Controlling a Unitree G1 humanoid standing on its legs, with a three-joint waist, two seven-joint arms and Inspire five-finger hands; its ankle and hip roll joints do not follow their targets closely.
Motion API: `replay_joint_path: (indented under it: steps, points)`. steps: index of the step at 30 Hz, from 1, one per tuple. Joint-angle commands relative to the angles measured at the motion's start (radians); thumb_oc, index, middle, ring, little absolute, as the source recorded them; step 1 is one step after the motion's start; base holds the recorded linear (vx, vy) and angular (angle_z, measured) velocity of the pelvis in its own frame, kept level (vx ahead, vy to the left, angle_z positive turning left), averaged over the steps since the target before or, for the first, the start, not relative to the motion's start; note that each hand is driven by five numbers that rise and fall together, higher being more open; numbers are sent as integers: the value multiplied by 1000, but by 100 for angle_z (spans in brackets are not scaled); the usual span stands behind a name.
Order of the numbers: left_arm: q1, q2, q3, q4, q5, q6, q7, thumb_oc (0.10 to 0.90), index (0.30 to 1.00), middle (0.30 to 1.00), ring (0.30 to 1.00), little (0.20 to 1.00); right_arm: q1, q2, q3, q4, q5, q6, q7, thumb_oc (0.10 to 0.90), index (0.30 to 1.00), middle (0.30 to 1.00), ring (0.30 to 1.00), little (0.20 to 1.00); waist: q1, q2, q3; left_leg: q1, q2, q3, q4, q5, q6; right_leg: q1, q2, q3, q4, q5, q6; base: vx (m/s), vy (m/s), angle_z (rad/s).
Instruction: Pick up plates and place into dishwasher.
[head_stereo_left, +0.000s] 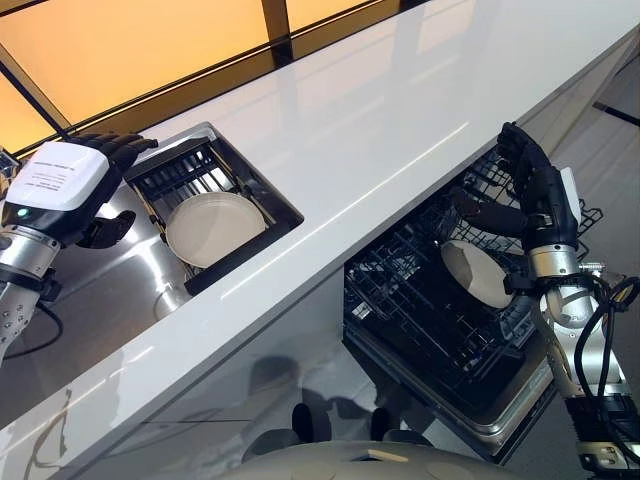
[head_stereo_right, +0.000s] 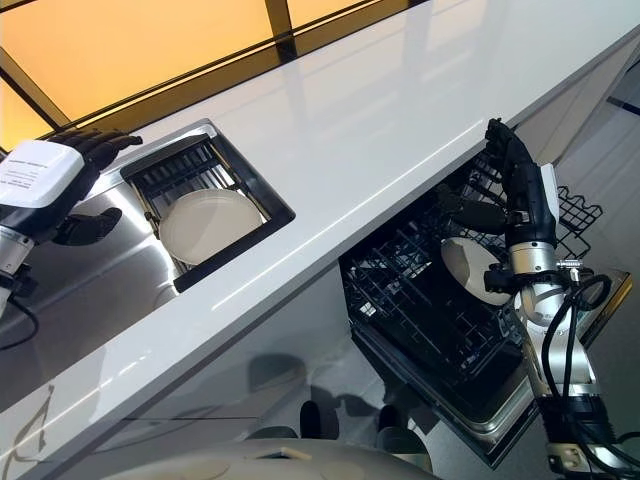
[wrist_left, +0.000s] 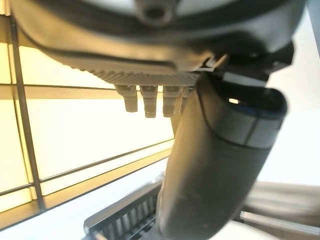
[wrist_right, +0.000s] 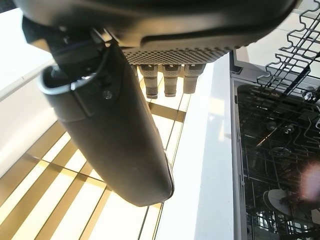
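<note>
Right robot hand (head_stereo_left: 530, 190): fingers straight, empty, above dishwasher rack (head_stereo_left: 420, 290)
Left robot hand (head_stereo_left: 85, 175): relaxed, empty, beside sink
Plate (head_stereo_left: 213, 226): flat in sink rack (head_stereo_left: 195, 170)
Racked plate (head_stereo_left: 478, 272): upright in dishwasher
Handling: stiff, glossy, breakable; pinch the rim

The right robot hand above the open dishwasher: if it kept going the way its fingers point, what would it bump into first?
Probably the white countertop edge; the right robot hand, fingers straight, hovers over the dishwasher rack. Depth is unclear.

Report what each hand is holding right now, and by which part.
Nothing is held. The left hand hovers open above the sink, beside the plate in the sink rack. The right hand is open over the dishwasher rack, apart from the plate there.
</note>
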Motion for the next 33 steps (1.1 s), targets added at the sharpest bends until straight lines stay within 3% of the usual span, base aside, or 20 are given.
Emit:
replay_joint_path:
  steps: [1, 5, 8, 12, 21, 26, 31, 33]
  points:
    - [-161, 26, 54, 9, -310, 112, 9, 800, 900, 900, 900, 900, -72, -16, -2, -109, -17, -77, -19, 800, 900, 900, 900, 900, -22, -10, -78, 38, -81, 15, 3, -139, 46, 7, 34, -41, 50, -82, 56, 0, 0, 0]
    - [-207, -79, 1, 4, -386, 183, -58, 800, 900, 900, 900, 900, -74, 20, 14, -110, -52, -73, -21, 800, 900, 900, 900, 900, -27, -14, -78, 41, -80, 16, 3, -139, 47, 6, 38, -33, 53, -82, 57, 2, -1, -1]
    - [-263, -144, -41, -15, -658, 262, -204, 800, 900, 900, 900, 900, -82, 30, 18, -107, -55, -66, -18, 800, 900, 900, 900, 900, -31, -15, -76, 44, -78, 21, 3, -139, 47, 5, 40, -27, 56, -83, 55, -1, -3, -8]
    - [-308, -214, -98, 3, -805, 357, -284, 800, 900, 900, 900, 900, -92, 47, 40, -105, -72, -78, -21, 800, 900, 900, 900, 900, -41, -9, -70, 49, -78, 27, 3, -140, 50, 0, 43, -19, 68, -87, 55, -14, 7, -5]
    - [-462, -190, -255, 197, -752, 410, -290, 800, 900, 900, 900, 900, -156, 16, 88, -106, -42, -145, -19, 800, 900, 900, 900, 900, -71, 6, -58, 64, -78, 50, 3, -142, 54, -5, 46, -1, 88, -93, 53, -5, 22, -6]
    - [-534, -174, -321, 275, -727, 452, -291, 800, 900, 900, 900, 900, -170, 9, 103, -118, -35, -138, -2, 800, 900, 900, 900, 900, -87, 10, -58, 68, -79, 61, 3, -144, 55, -7, 49, 16, 90, -93, 54, 13, 21, -6]
    - [-594, -149, -362, 352, -661, 473, -239, 800, 900, 900, 900, 900, -179, -6, 113, -119, -23, -122, 10, 800, 900, 900, 900, 900, -101, 11, -58, 71, -80, 73, 3, -145, 57, -10, 53, 31, 90, -91, 55, 23, 19, -12]
    - [-611, -134, -368, 375, -613, 451, -165, 800, 900, 900, 900, 900, -182, -6, 114, -112, -26, -120, 11, 800, 900, 900, 900, 900, -105, 11, -58, 72, -81, 75, 3, -146, 57, -11, 53, 36, 89, -90, 55, 23, 16, -10]
